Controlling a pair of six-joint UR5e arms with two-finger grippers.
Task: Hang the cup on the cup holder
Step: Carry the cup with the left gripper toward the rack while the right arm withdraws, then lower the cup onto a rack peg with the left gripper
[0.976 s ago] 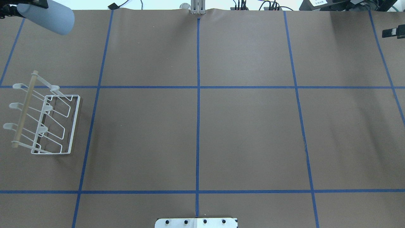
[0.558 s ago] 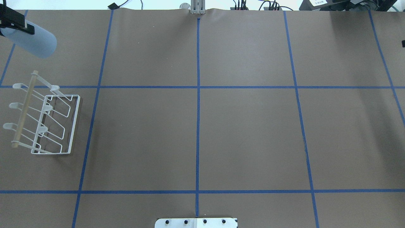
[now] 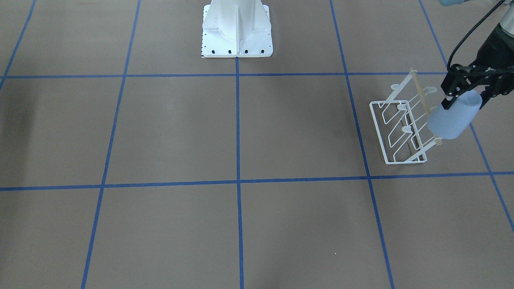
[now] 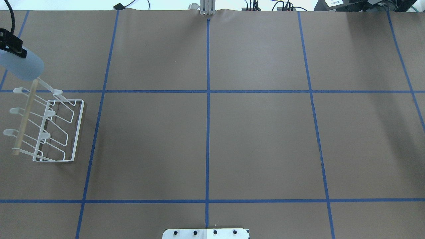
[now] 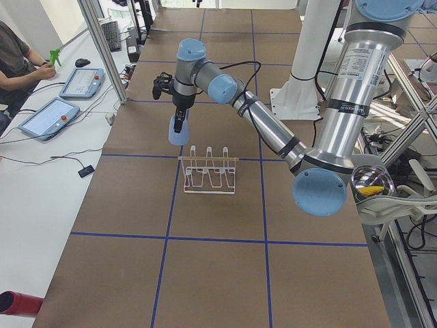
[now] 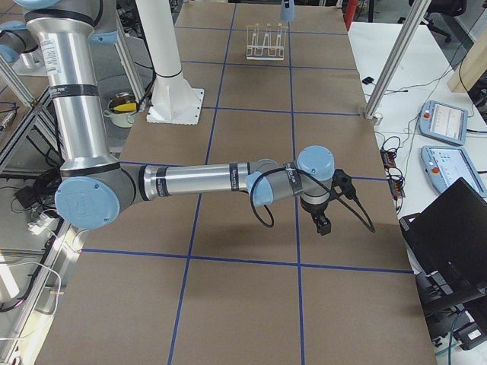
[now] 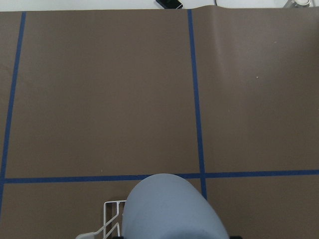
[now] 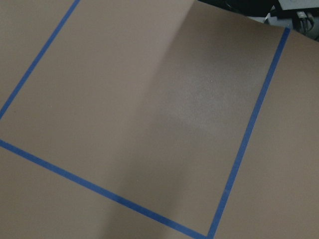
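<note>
My left gripper (image 3: 465, 98) is shut on the light blue cup (image 3: 453, 119) and holds it tilted in the air, rim end away from the fingers. The cup hangs over the far end of the white wire cup holder (image 3: 401, 132), by the tip of its wooden bar. In the overhead view the cup (image 4: 22, 66) is at the left edge, just above the cup holder (image 4: 53, 131), with the left gripper (image 4: 14, 49) behind it. The left wrist view has the cup (image 7: 172, 209) at the bottom. My right gripper (image 6: 324, 225) shows only in the exterior right view, low over the table; I cannot tell its state.
The white robot pedestal base (image 3: 237, 36) stands at the table's robot side. Blue tape lines (image 4: 208, 99) divide the brown table into squares. Cables and devices (image 4: 285, 6) lie along the far edge. An operator (image 5: 17, 58) sits beyond the table with tablets.
My left gripper has carried the cup from the far left corner toward the cup holder, now just over its far end. The right gripper has left the overhead view.
</note>
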